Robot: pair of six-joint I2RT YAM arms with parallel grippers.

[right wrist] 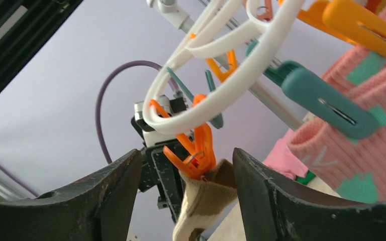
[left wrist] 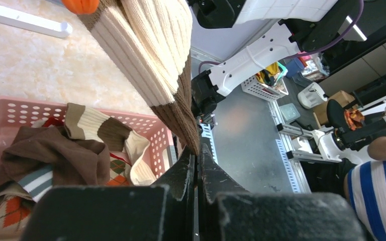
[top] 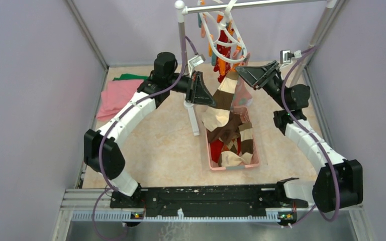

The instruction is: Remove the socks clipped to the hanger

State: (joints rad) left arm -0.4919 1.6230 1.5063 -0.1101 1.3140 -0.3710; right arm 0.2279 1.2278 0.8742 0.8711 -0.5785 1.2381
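Note:
The white hanger (top: 229, 31) hangs from the rail at the top, with orange and teal pegs. A brown and cream striped sock (top: 225, 94) hangs from an orange peg (right wrist: 197, 150) down toward the basket. My left gripper (top: 209, 100) is shut on this sock's lower part (left wrist: 153, 55), its jaws (left wrist: 197, 150) pressed together on the brown edge. My right gripper (top: 241, 72) is open, and its jaws (right wrist: 187, 154) stand on either side of the orange peg and the sock's cuff (right wrist: 206, 198). A pink sock (right wrist: 362, 150) hangs from a teal peg (right wrist: 326, 100). A red sock (top: 224, 47) stays clipped higher up.
A pink perforated basket (top: 255, 161) below the hanger holds several socks, and it also shows in the left wrist view (left wrist: 151, 128). The metal rail stand's post (top: 183, 50) rises just left of the hanger. Folded pink and green cloths (top: 115, 95) lie at the far left.

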